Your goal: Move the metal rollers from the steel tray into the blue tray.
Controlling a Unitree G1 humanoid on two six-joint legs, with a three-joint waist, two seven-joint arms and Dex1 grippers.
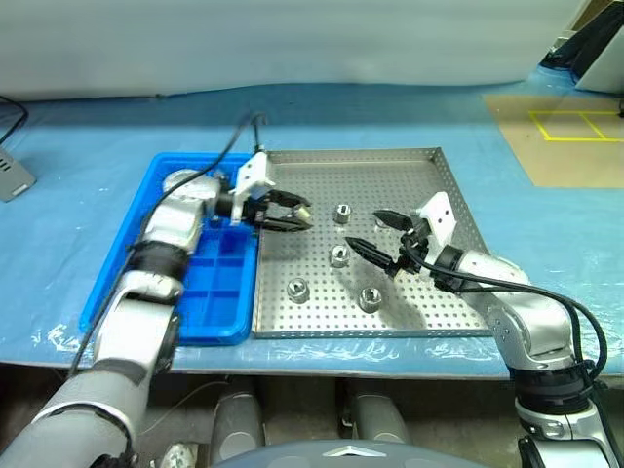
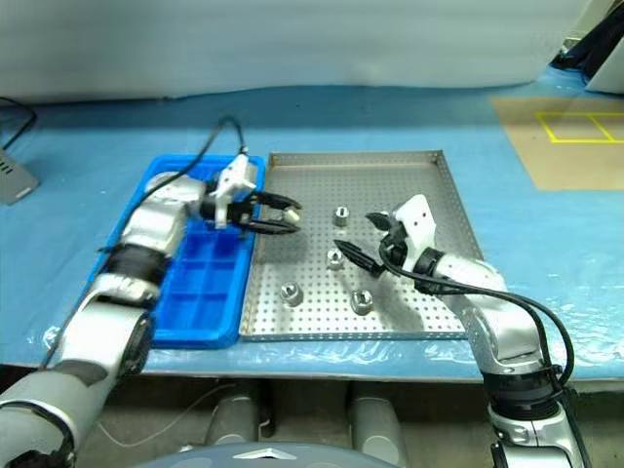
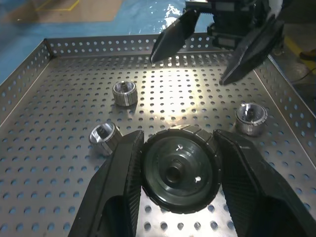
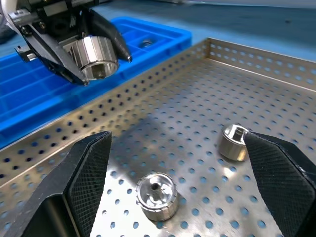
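You see three rollers [image 1: 298, 289] on the steel tray's [image 1: 429, 322] near half, your right gripper [image 1: 376, 234] above it, jaws wide, two rollers beyond, your left gripper [image 1: 295, 212] holding a roller [image 4: 94, 59] near the blue tray [image 1: 219, 322].

No text, label, brand, number or sign could be read on anything in the views; most visible faces were plain and unmarked.
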